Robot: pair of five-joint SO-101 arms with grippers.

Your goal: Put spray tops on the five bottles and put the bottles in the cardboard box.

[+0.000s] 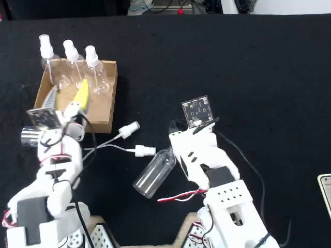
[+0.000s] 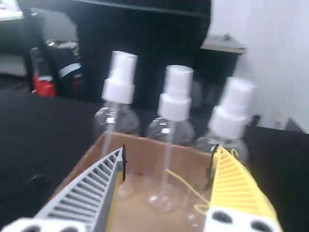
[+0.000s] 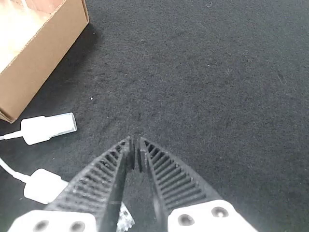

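Eyeing the capless bottle (image 1: 154,174) lying just left of my right gripper (image 3: 135,141), jaws pinched together, its neck at the far end beside a loose spray top (image 1: 145,151).

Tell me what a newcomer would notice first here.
Three capped bottles stand in a row at the far side of the cardboard box, on the left arm's side, with the left tool open over the box. Next comes a clear uncapped bottle lying on the black cloth between the arms, with two loose spray tops beside it and the right tool shut nearby.
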